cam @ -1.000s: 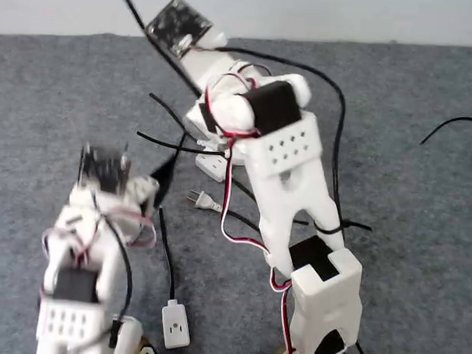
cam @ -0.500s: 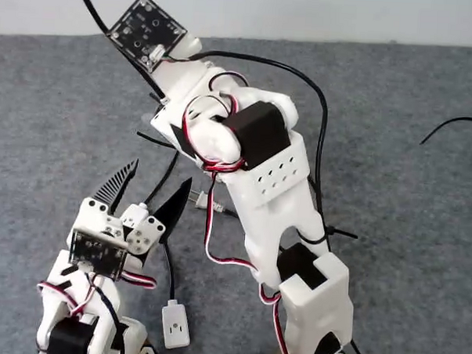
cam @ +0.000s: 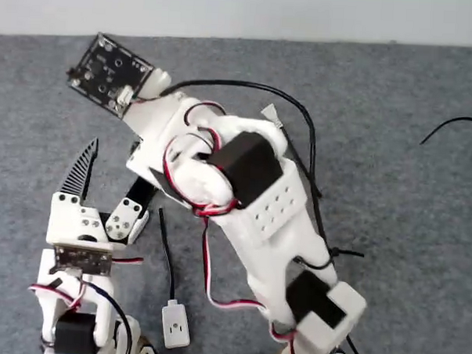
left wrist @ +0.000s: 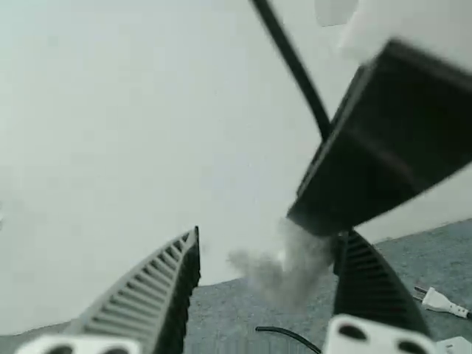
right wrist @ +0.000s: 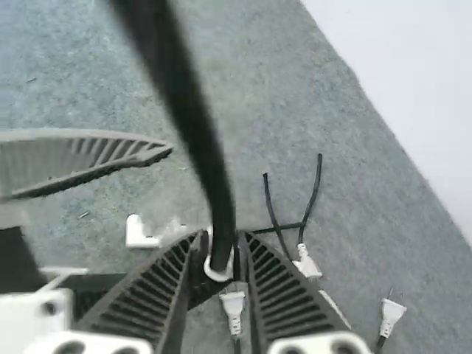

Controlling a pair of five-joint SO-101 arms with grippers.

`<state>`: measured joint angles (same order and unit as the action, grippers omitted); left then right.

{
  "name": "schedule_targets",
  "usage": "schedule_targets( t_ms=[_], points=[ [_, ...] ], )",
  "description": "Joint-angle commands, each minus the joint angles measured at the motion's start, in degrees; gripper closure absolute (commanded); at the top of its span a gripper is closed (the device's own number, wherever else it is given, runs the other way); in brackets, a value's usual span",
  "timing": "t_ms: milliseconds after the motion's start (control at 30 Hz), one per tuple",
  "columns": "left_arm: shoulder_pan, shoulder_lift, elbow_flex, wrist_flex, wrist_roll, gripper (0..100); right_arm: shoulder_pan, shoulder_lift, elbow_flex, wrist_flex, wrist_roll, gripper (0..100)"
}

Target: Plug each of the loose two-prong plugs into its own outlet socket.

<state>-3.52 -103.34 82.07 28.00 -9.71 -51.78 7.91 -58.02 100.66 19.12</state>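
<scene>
Right wrist view: three white two-prong plugs lie on the carpet past the finger tips: one plug with its metal prongs showing, a second plug on a thin black lead, and a third plug farther out. I cannot tell how they lie from the outlet socket. The right gripper is drawn narrow. Its grey, ribbed, wedge-shaped fingers pinch a thick black cord that ends in a white collar between them.

In the high view the outlet socket is a small white block, slotted face up, on the grey short-pile carpet. A thin socket lead runs from it up the view. Just beside the socket stands the left arm, white plastic with red and black wires. The left gripper is spread wide, its black toothed fingers pointing away from the socket and holding nothing. The right arm, bulkier, crosses above the socket and carries a square dark circuit board at its far end. A thin stray cable lies well apart from the socket.

In the left wrist view another white plug rests on the carpet beyond the spread fingers.
</scene>
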Motion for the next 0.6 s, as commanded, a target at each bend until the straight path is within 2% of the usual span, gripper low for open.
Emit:
schedule_targets(
  t_ms=[0,367,567],
  points=[
    [-0.79,0.79,0.57,-1.14,-0.88,72,-3.82,-8.13,2.02,2.33,-0.79,99.1],
    [-0.62,0.53,0.92,1.32,-0.88,72,-4.70,-13.67,13.80,2.33,-0.88,99.1],
    [-0.88,0.53,1.98,1.58,-0.88,72,-0.66,-13.58,14.86,2.33,-0.88,99.1]
  ],
)
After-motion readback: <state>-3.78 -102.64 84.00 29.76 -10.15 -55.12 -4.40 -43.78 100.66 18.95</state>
